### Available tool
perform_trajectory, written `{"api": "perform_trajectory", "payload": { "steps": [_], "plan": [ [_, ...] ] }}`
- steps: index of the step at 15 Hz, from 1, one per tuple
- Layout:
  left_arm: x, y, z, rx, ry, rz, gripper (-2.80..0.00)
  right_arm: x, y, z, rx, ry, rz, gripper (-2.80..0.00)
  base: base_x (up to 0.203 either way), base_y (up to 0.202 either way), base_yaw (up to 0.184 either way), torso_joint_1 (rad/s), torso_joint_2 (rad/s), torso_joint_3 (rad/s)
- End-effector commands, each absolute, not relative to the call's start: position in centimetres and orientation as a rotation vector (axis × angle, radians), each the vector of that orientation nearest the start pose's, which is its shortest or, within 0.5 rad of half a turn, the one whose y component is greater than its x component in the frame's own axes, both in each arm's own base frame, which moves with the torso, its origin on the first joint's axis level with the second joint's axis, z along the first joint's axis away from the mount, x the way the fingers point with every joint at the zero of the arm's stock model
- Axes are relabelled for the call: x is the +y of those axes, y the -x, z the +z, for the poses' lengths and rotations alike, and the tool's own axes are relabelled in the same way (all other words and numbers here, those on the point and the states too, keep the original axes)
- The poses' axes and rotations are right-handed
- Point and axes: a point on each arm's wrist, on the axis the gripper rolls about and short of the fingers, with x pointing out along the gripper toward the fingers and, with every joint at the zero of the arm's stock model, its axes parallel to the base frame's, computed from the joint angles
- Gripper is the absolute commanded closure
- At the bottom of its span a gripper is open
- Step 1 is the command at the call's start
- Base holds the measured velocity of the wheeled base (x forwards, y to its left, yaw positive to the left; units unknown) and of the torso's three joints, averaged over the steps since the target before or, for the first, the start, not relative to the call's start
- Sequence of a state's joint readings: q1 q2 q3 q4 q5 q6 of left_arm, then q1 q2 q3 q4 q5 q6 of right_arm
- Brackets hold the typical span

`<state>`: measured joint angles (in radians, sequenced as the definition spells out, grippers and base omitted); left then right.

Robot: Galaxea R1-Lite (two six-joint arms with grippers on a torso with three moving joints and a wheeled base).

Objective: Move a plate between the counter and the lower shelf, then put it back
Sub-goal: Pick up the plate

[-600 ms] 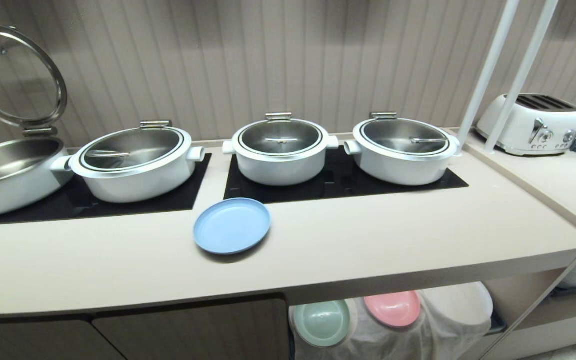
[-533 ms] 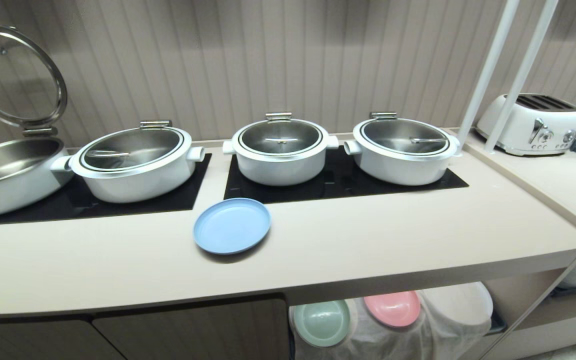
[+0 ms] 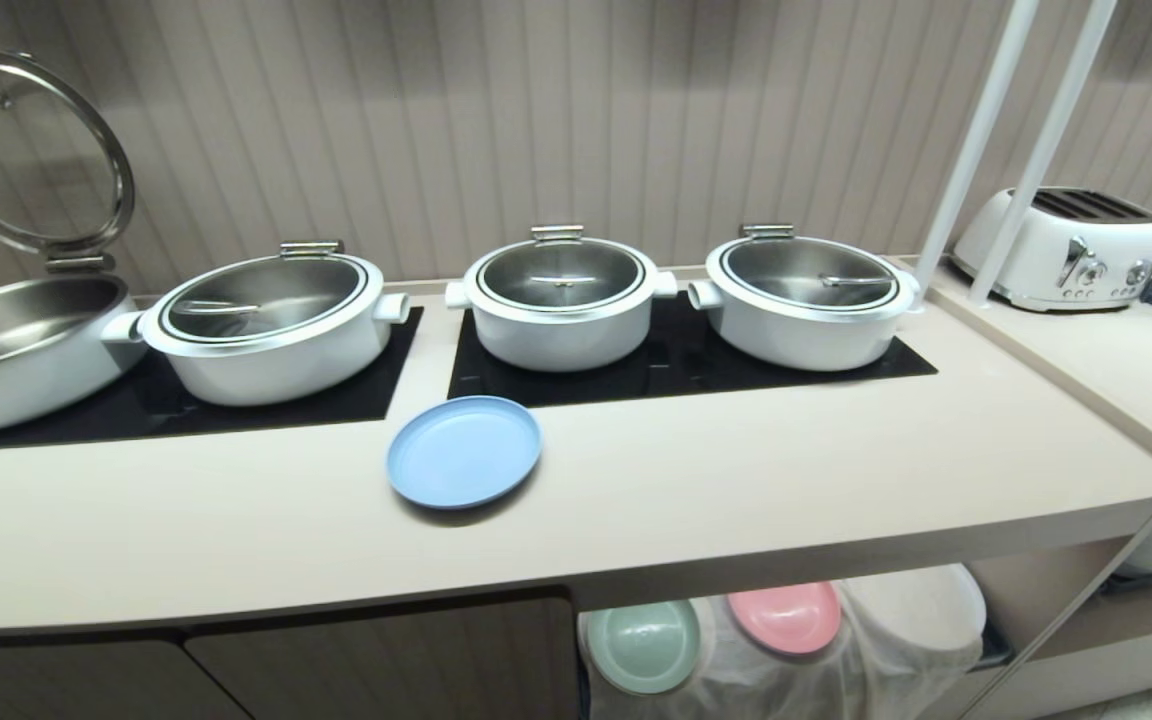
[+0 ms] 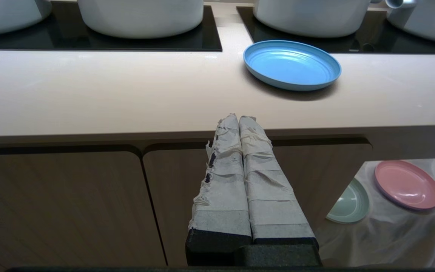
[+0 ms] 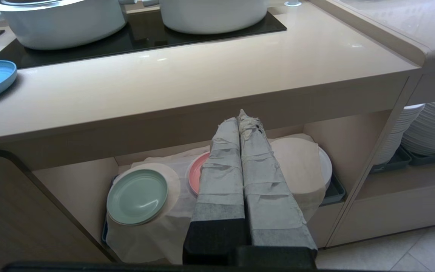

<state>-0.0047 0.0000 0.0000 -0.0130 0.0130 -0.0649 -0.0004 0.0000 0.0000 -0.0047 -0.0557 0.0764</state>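
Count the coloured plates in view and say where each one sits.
3. The blue plate lies on the counter; the pale green plate and pink plate rest on the cloth in the lower shelf. More may be hidden.

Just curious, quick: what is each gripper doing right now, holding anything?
Left gripper: shut, holding nothing.
Right gripper: shut, holding nothing.
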Motion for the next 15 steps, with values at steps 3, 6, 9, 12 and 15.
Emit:
{"api": "perform_trajectory", "payload": {
  "steps": [3, 6, 9, 12, 15],
  "plan": [
    [0.04, 2.28, 7.68, -0.013, 0.066, 0.009, 0.00, -0.12, 2.28, 7.60, -0.007, -0.077, -0.056, 0.00, 0.000, 0.000, 0.000, 0.000, 0.00, 0.000],
    [0.04, 2.28, 7.69, -0.014, 0.066, 0.009, 0.00, -0.13, 2.28, 7.60, -0.007, -0.077, -0.057, 0.00, 0.000, 0.000, 0.000, 0.000, 0.00, 0.000],
    [0.04, 2.28, 7.68, -0.013, 0.066, 0.008, 0.00, -0.13, 2.28, 7.60, -0.007, -0.077, -0.056, 0.00, 0.000, 0.000, 0.000, 0.000, 0.00, 0.000],
    [0.04, 2.28, 7.69, -0.014, 0.066, 0.009, 0.00, -0.12, 2.28, 7.60, -0.007, -0.077, -0.055, 0.00, 0.000, 0.000, 0.000, 0.000, 0.00, 0.000],
    [0.04, 2.28, 7.69, -0.014, 0.066, 0.009, 0.00, -0.13, 2.28, 7.60, -0.007, -0.077, -0.057, 0.00, 0.000, 0.000, 0.000, 0.000, 0.00, 0.000]
  ]
}}
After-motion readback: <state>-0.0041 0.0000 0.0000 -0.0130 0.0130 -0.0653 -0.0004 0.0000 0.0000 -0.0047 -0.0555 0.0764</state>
